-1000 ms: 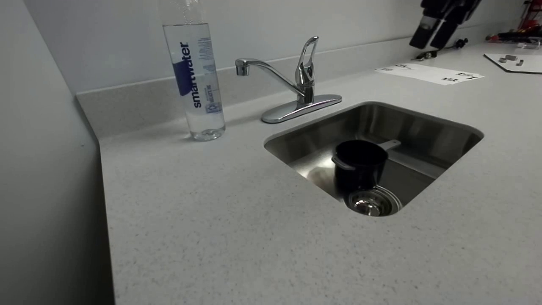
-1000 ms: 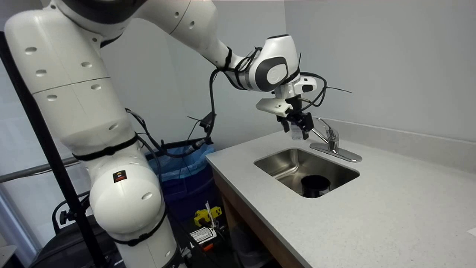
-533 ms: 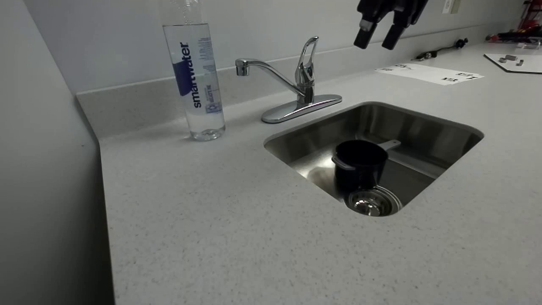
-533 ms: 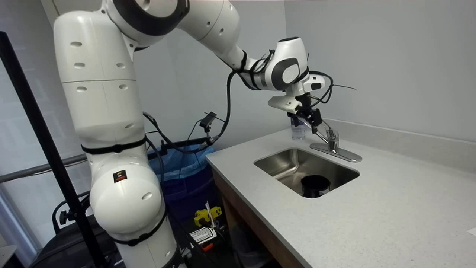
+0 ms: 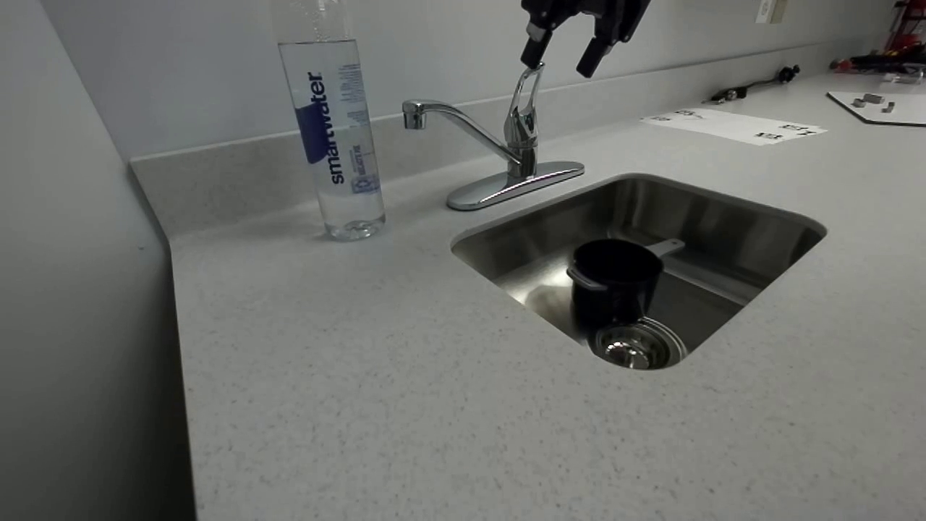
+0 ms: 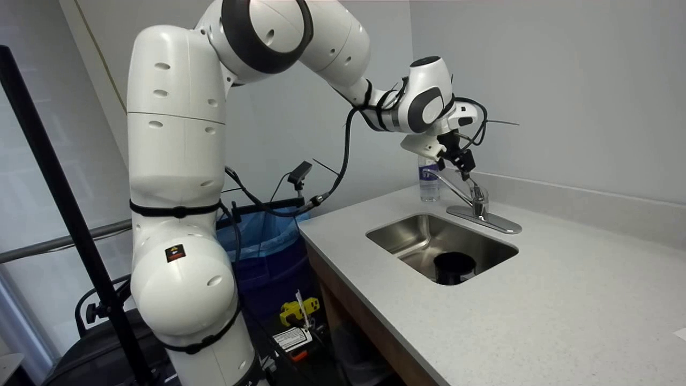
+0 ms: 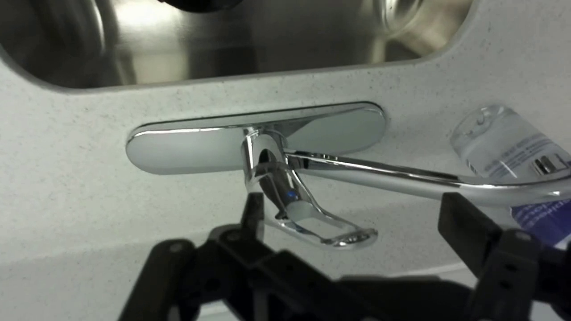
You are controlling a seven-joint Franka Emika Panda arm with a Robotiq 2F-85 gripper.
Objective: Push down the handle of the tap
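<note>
In an exterior view, the sight line is running down over the desk from nearby, facing the back edge aslant, with the side edge lying at left. In an exterior view, the robot arm is filling much of the left; the sight line is starting farther off and facing that side edge. Both exterior views are sharing the sink, the tap and the back corner's bottle. The wrist view is looking steeply down beside the back edge, close above the tap.

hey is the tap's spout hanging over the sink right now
No, in the wrist view the spout runs toward the water bottle, outside the sink.
</note>
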